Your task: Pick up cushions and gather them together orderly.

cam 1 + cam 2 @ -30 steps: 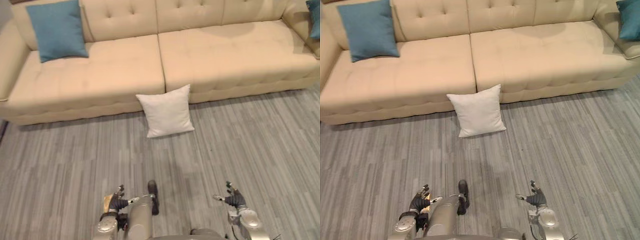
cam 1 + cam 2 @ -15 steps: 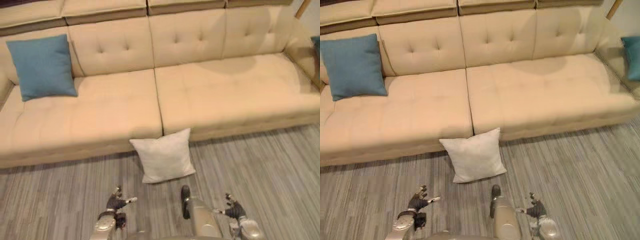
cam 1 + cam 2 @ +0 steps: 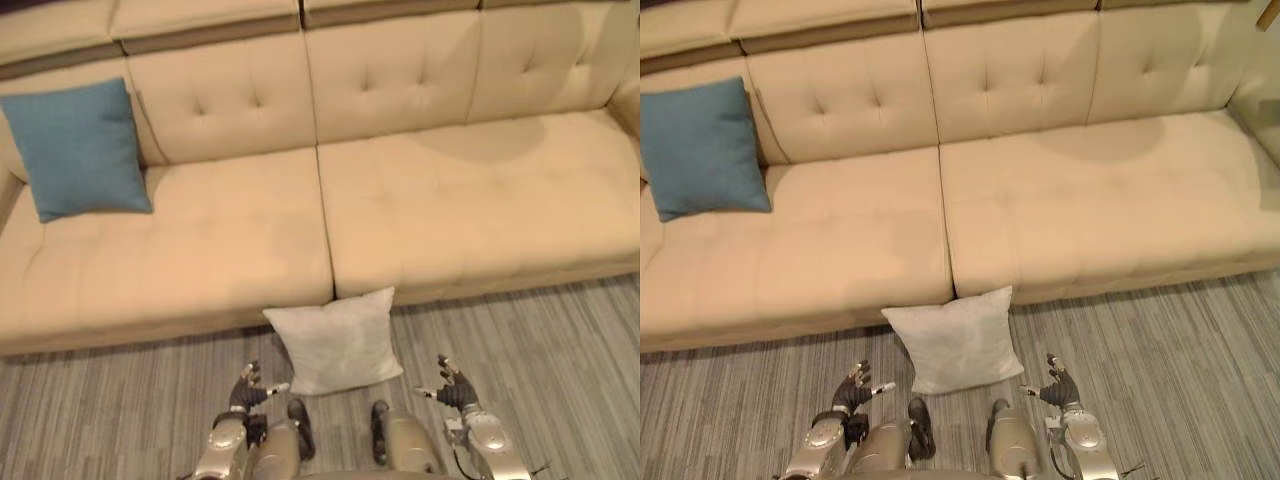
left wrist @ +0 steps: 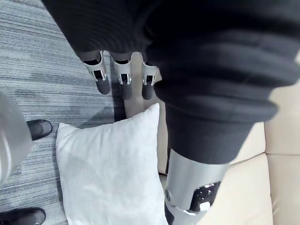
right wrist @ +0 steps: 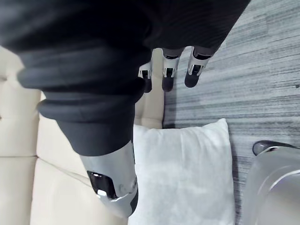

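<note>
White cushion on floor against sofa, between left hand and right hand, fingers straight, empty; risk: lopsided clamp letting soft fabric slip.

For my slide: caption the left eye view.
Left hand and right hand, open, flank a white square cushion by a beige sofa.

open floor either side of white cushion, sofa touching behind it

Soft, even light is falling from above; the sofa is casting a narrow shadow onto the floor just ahead of the left hand.
</note>
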You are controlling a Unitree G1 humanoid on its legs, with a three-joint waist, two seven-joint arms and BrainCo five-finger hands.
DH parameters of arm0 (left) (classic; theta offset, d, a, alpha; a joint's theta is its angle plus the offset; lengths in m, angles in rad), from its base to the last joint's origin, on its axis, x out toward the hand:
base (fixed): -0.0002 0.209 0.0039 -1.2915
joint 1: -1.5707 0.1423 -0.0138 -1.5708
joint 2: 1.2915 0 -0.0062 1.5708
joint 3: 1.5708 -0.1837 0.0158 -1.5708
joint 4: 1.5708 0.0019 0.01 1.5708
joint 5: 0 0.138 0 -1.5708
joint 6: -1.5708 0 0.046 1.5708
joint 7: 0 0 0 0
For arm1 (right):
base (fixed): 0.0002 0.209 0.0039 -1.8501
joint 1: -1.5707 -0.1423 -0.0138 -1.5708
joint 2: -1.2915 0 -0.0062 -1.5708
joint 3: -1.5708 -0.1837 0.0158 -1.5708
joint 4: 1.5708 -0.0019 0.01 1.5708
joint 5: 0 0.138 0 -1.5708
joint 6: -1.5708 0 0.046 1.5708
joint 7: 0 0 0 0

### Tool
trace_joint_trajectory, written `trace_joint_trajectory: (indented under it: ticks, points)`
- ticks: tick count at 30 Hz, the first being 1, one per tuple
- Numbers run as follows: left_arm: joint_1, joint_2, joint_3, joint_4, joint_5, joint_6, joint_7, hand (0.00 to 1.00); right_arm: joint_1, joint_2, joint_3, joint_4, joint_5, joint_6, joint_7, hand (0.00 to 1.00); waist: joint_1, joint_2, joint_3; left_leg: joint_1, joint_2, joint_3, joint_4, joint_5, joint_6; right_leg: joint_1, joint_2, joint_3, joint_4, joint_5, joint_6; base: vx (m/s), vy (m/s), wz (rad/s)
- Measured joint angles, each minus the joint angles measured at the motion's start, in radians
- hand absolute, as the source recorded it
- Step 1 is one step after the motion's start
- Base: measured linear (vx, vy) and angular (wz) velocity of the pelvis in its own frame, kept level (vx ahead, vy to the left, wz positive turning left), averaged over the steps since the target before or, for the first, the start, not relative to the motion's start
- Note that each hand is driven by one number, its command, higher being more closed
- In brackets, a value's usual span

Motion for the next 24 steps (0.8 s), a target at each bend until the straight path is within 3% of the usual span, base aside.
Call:
trace_joint_trajectory:
  ticks: [6, 10, 11, 18, 24]
  points:
    - [-0.106, 0.053, -0.003, -0.042, -0.021, -0.005, 0.033, 0.00, -0.098, -0.001, 0.036, -0.062, -0.004, -0.002, -0.041, 0.00, 0.019, 0.004, 0.081, -0.168, 0.044, 0.005, 0.187, -0.083, 0.022, -0.137, 0.008, 0.022, 0.104, -0.015, 0.004, -0.05, 0.044, -0.10]
    - [-0.228, 0.078, 0.015, -0.039, -0.069, -0.010, 0.059, 0.00, -0.210, -0.019, 0.038, -0.079, 0.006, -0.005, -0.078, 0.00, 0.031, 0.000, 0.148, -0.343, 0.073, -0.011, 0.337, -0.126, 0.035, -0.304, 0.012, 0.027, 0.226, -0.042, 0.000, -0.18, 0.015, 0.00]
    - [-0.289, 0.081, 0.062, -0.036, -0.105, -0.017, 0.068, 0.00, -0.278, -0.028, 0.037, -0.060, 0.017, -0.006, -0.093, 0.00, 0.037, -0.001, 0.167, -0.446, 0.089, -0.016, 0.394, -0.140, 0.037, -0.402, 0.015, 0.027, 0.274, -0.044, -0.002, -0.18, 0.002, -0.01]
    - [-0.591, 0.121, 0.237, -0.014, -0.222, -0.024, 0.112, 0.00, -0.677, -0.091, 0.028, 0.051, 0.096, -0.006, -0.180, 0.00, 0.037, 0.000, 0.278, -0.857, 0.139, -0.052, 0.616, -0.145, 0.062, -0.800, 0.030, 0.028, 0.480, -0.047, -0.009, -0.14, -0.013, -0.01]
    - [-0.776, 0.153, 0.235, -0.029, -0.306, -0.035, 0.130, 0.00, -0.970, -0.130, 0.029, 0.090, 0.137, -0.005, -0.224, 0.00, 0.040, 0.000, 0.286, -1.120, 0.166, -0.065, 0.749, -0.145, 0.070, -1.067, 0.031, 0.034, 0.617, -0.048, -0.009, -0.09, -0.023, 0.00]
